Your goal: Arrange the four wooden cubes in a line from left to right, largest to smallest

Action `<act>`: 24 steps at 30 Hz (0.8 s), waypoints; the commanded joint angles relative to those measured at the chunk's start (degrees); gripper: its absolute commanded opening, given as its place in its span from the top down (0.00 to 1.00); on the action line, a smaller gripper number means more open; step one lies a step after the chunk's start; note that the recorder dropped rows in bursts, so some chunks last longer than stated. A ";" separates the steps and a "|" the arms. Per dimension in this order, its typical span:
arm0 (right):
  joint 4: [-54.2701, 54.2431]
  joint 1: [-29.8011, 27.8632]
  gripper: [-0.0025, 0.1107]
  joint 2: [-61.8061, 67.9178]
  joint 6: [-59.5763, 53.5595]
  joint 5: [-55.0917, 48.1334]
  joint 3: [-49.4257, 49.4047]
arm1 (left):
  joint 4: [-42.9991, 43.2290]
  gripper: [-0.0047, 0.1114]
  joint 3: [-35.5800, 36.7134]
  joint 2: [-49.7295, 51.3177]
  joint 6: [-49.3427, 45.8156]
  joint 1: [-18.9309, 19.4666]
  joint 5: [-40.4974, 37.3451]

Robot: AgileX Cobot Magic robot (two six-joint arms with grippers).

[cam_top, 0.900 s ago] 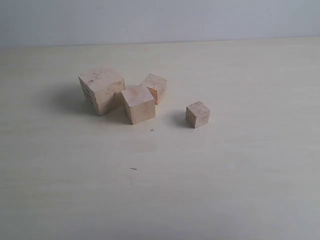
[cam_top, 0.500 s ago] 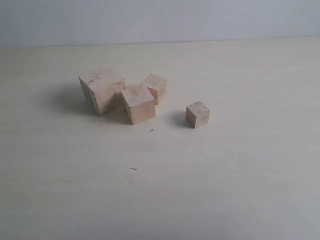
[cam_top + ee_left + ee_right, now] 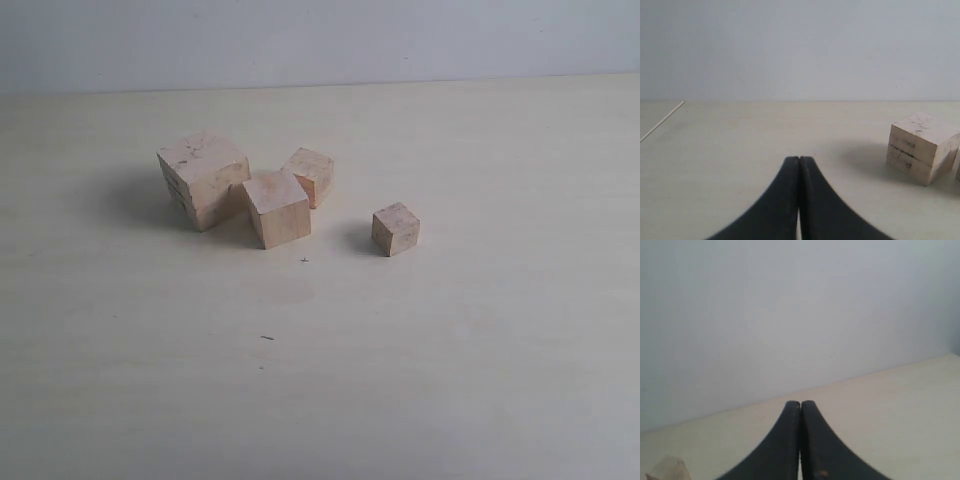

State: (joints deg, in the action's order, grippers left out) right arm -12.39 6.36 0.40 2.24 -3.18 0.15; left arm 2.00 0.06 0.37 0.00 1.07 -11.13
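Four pale wooden cubes sit on the table in the exterior view. The largest cube, with dark scuffs, is on the left. The second-largest cube touches its right front corner. A smaller cube sits tilted just behind that one. The smallest cube stands apart to the right. Neither arm shows in the exterior view. My left gripper is shut on nothing, with the largest cube ahead and off to one side. My right gripper is shut and empty; a cube corner peeks in at the frame edge.
The pale table runs back to a light grey wall. A small dark speck lies on the table in front of the cubes. A thin white line marks the surface in the left wrist view.
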 commanded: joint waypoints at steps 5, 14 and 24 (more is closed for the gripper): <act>-1.00 -0.30 0.98 -0.40 3.53 12.39 1.20 | 0.17 0.96 -0.06 -0.37 0.00 0.17 0.15; -0.85 -0.30 0.98 7.91 3.53 12.54 14.00 | 0.17 0.96 -0.06 -0.37 0.00 0.17 0.15; -1.17 -0.09 0.98 41.59 2.14 -9.10 34.43 | 0.17 0.96 -0.06 -0.37 0.00 0.17 0.15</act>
State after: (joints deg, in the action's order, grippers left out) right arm -13.51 6.36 32.83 5.70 -5.43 29.49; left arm 2.00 0.06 0.37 0.00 1.07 -11.13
